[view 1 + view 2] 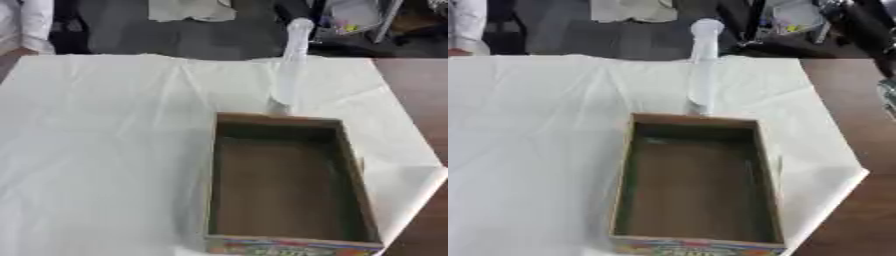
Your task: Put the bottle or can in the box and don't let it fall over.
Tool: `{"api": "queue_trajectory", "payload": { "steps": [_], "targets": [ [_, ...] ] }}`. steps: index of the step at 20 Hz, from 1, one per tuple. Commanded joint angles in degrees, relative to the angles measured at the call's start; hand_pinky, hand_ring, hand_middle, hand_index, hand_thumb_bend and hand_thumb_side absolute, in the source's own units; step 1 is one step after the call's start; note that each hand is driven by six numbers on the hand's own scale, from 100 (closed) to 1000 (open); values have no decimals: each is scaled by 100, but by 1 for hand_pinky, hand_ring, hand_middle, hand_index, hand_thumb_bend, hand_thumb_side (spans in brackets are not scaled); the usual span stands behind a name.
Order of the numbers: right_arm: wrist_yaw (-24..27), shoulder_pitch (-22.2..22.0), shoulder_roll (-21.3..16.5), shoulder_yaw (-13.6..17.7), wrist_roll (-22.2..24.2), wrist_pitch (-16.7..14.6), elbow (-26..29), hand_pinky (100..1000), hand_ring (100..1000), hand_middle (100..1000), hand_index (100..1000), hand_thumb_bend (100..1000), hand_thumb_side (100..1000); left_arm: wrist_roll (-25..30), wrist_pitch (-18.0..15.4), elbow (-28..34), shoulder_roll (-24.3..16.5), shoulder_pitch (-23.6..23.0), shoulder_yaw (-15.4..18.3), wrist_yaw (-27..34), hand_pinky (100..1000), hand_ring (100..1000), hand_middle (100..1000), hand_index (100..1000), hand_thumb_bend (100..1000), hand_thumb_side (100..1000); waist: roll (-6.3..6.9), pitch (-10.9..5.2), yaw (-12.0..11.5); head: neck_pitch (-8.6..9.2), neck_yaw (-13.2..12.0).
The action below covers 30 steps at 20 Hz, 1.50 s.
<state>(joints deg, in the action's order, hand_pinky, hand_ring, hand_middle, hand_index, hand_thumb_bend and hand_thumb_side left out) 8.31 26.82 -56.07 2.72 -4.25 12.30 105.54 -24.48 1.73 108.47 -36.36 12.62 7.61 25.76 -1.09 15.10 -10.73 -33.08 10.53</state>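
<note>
White cloth (96, 150) covers most of the table (846, 100), whose brown wood shows bare along the right side. Only the right eye view shows a dark, arm-like shape (868, 30) at the upper right edge; whether it belongs to the robot cannot be told. Neither hand shows, so the state of the fingers cannot be told. A tall, slim, pale translucent bottle (291, 65) with a rounded cap stands upright on the cloth just behind the far wall of the open cardboard box (360, 175). Nothing lies inside the box; its near side carries colourful print. Beyond the table lies dark floor with clutter.
</note>
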Motion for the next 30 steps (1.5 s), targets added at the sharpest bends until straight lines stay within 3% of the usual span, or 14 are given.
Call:
{"api": "queue_trajectory", "payload": {
  "steps": [1,7,14,20,30],
  "targets": [
    [-477,187,-581,16,810,-118,-93,801,778,722,829,100,751,18,-2,84,-227,20,32,-15,778,839,812,844,266,985,-5,-134,-3,-13,-2],
    [-1227,133,-1314,-185,1629,-238,-207,825,795,750,836,100,730,57,15,99,-345,-34,-5,-59,778,840,813,843,263,986,-59,-137,41,-13,-42],
    [-1307,-46,-1721,-205,2037,-546,-130,842,806,760,838,100,716,66,20,94,-424,-126,5,-92,776,840,815,842,260,987,-103,-127,114,65,-98],
    [-1053,257,-1809,-311,2943,-951,-266,856,809,765,839,100,708,104,19,93,-464,-145,-12,-75,775,840,816,842,258,986,-114,-146,118,112,-75],
    [-1240,1169,-1562,-726,3713,-1039,-504,862,837,787,847,100,663,176,22,114,-489,-109,-52,-51,775,840,818,842,256,985,-111,-113,103,104,43]
  ]
}}
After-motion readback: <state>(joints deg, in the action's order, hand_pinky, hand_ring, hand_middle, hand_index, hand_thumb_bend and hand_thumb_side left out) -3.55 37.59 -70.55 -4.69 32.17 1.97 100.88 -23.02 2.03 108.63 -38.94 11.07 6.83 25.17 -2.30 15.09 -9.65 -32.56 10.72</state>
